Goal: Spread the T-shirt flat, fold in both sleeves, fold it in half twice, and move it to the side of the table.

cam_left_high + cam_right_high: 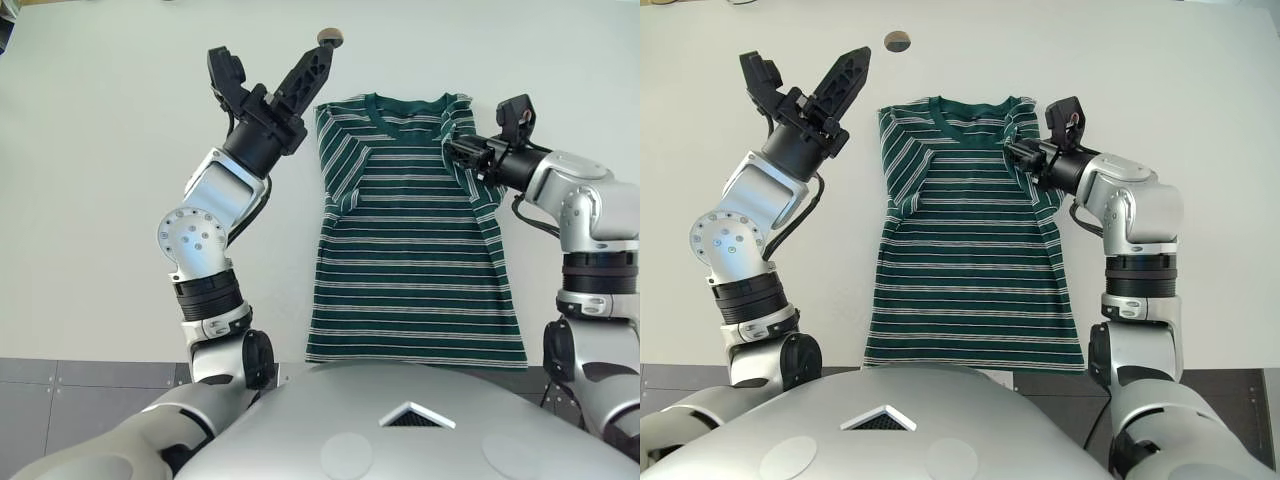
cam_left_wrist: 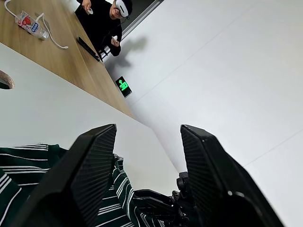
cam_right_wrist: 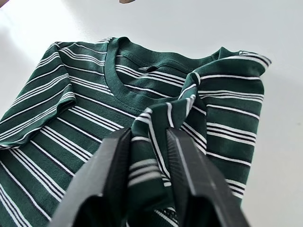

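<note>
A wide white table (image 1: 120,110) carries the dark green T-shirt with thin white stripes (image 1: 415,270), which lies flat in the middle, collar pointing away from the robot and hem nearest it. The shirt's left sleeve (image 1: 340,185) is tucked inward over the chest, so that fold looks done. The right sleeve (image 3: 232,80) is the step in hand.

The right gripper (image 3: 149,137) is clenched on a ridge of striped fabric at the right shoulder, just beside the collar, with the cloth bunched between its fingers. The left gripper (image 1: 275,62) hangs above the table beside the shirt's left shoulder, fingers spread apart and grasping nothing. A small round hole is cut in the table beyond the collar, apart from the shirt.

To do this fold well, the right gripper should probably carry the sleeve inward, low over the chest, and release it only once its edge lies parallel to the side seam. Lifting high risks dragging the whole shirt and wrinkling the body. The pinch looks thick, so it may hold more than one layer.
</note>
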Robot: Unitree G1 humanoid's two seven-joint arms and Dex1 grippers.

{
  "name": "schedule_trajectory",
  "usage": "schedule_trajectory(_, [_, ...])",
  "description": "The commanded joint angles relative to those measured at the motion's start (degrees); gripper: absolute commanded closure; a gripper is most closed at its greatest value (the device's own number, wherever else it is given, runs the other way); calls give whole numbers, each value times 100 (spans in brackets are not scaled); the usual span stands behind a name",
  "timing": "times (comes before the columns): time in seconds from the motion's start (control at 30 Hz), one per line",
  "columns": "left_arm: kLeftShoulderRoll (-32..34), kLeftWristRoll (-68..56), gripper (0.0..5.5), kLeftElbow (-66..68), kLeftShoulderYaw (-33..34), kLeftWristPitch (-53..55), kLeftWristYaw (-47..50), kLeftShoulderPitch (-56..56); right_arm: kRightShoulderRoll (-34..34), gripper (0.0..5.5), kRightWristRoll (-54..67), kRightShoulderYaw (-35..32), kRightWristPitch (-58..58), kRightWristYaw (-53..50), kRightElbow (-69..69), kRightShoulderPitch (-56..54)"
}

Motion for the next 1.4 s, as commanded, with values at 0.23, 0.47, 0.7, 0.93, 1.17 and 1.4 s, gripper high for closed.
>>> schedule_trajectory(0.23, [25, -53, 297, 277, 2, -53, 50, -226, 8, 373, 1483, -534, 1479, 426, -1188, -233])
schedule_trajectory(0.47, [82, -65, 297, 379, 48, -100, -12, -277, -64, 373, -515, 1132, -1422, 388, 60, -402])
schedule_trajectory(0.7, [246, -87, 297, 403, 120, -114, -71, -292, 0, 373, -3767, 3463, -4592, -347, 3034, -1312])
schedule_trajectory(0.93, [299, -86, 297, 429, 159, -146, -97, -259, 964, 373, -4612, 3735, -5628, -1484, 5929, -2872])
schedule_trajectory(1.17, [639, 469, 297, -51, -127, -615, -601, 130, 1009, 373, -4172, 3189, -7592, -1098, 5791, -3105])
schedule_trajectory(1.4, [2662, 4806, 297, -670, -1433, -4916, -2090, 1477, -1518, 373, 55, 1439, -6238, 2148, 42, -340])
